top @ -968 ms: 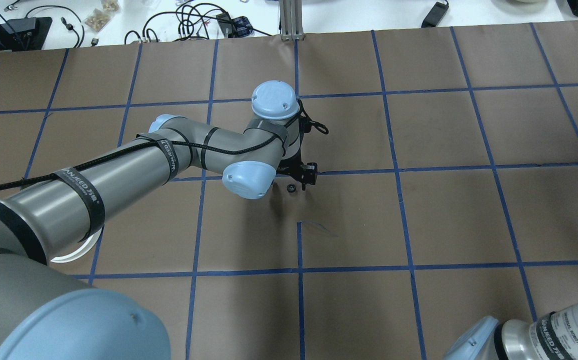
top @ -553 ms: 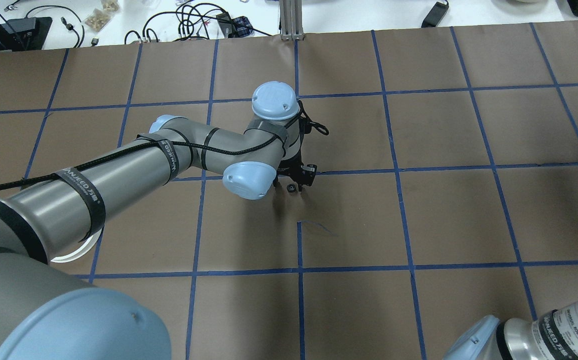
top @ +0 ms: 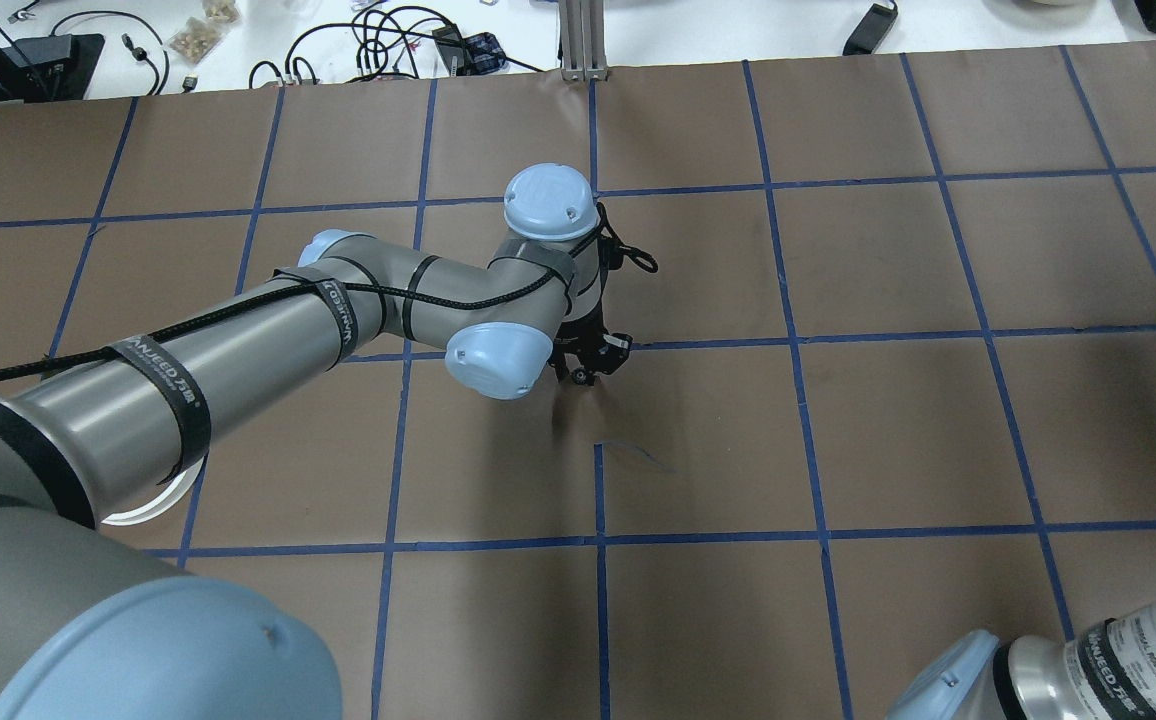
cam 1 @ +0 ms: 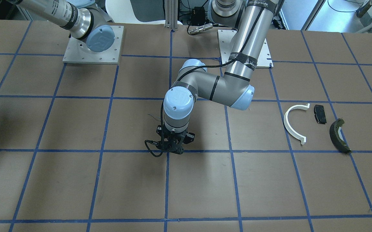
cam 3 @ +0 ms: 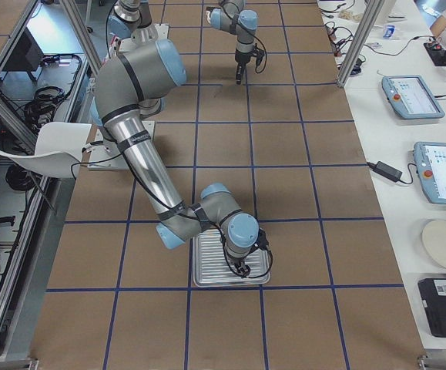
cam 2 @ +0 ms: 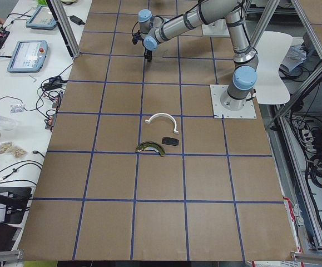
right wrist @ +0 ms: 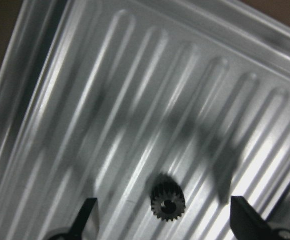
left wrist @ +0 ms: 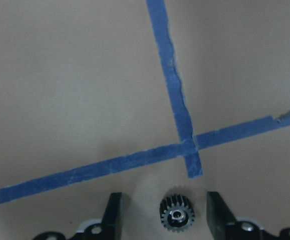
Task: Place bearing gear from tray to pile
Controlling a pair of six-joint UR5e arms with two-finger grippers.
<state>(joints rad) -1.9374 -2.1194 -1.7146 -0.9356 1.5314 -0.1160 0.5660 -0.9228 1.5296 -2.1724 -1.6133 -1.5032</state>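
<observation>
At the bottom edge of the left wrist view, the left gripper (left wrist: pixel 166 222) has its jaws parted around a small black toothed metal gear (left wrist: pixel 177 216), with a gap on each side. The gear lies on the brown paper table cover (left wrist: pixel 84 75), just below a crossing of blue tape lines (left wrist: pixel 192 142). Low in the right wrist view, the right gripper (right wrist: pixel 165 225) is spread wide over a ribbed silver metal tray (right wrist: pixel 134 75), where a second small black gear (right wrist: pixel 168 203) lies untouched between its fingers. At the right of the front-facing view, the pile (cam 1: pixel 318 129) of a white half-ring (cam 1: pixel 286 120), a small flat black pad (cam 1: pixel 320 113) and a dark olive curved shoe-like piece (cam 1: pixel 334 135) lies well apart from the left gripper.
</observation>
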